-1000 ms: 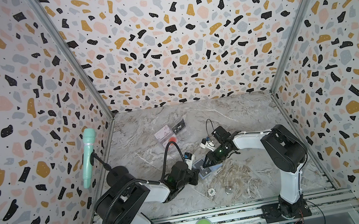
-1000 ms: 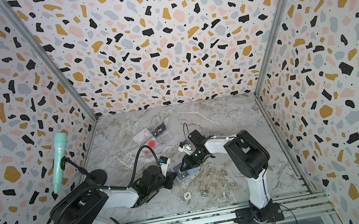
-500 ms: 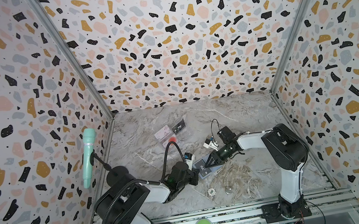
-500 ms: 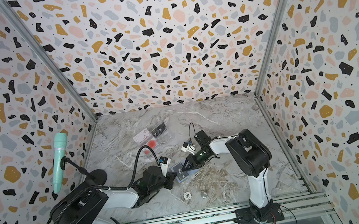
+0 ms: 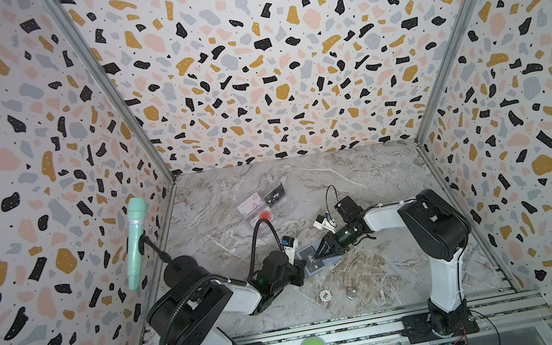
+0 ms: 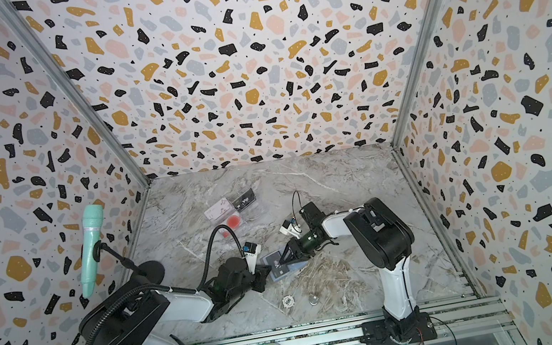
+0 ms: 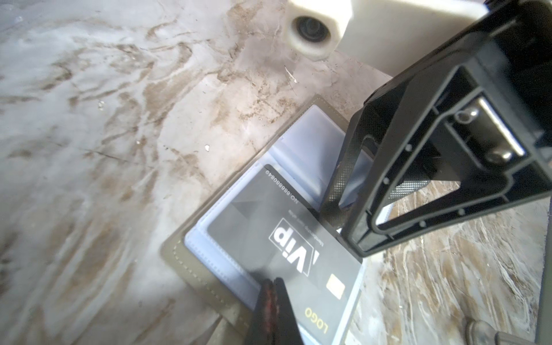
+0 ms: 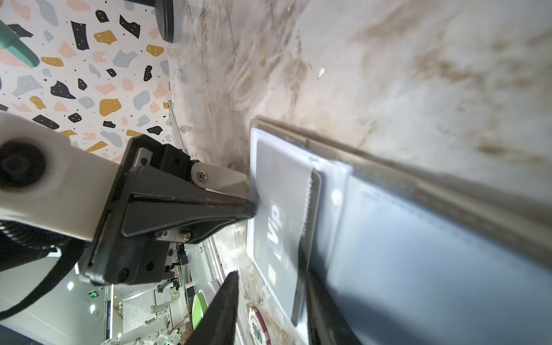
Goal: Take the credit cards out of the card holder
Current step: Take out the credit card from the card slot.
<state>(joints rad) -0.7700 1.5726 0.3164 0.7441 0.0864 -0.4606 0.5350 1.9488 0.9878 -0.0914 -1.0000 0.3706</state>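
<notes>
We observed the left gripper (image 8: 251,209) clenched on nothing, its tip touching the open card holder (image 7: 177,254) directly ahead of it. The right gripper (image 5: 320,255) stood with jaws parted astride the black VIP card (image 7: 254,233), which lay sleeved in the holder just beneath its fingertips.

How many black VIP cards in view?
2. One VIP card lies at the back beside the pinkish card; the other VIP card sits in the open card holder. More may be hidden.
</notes>
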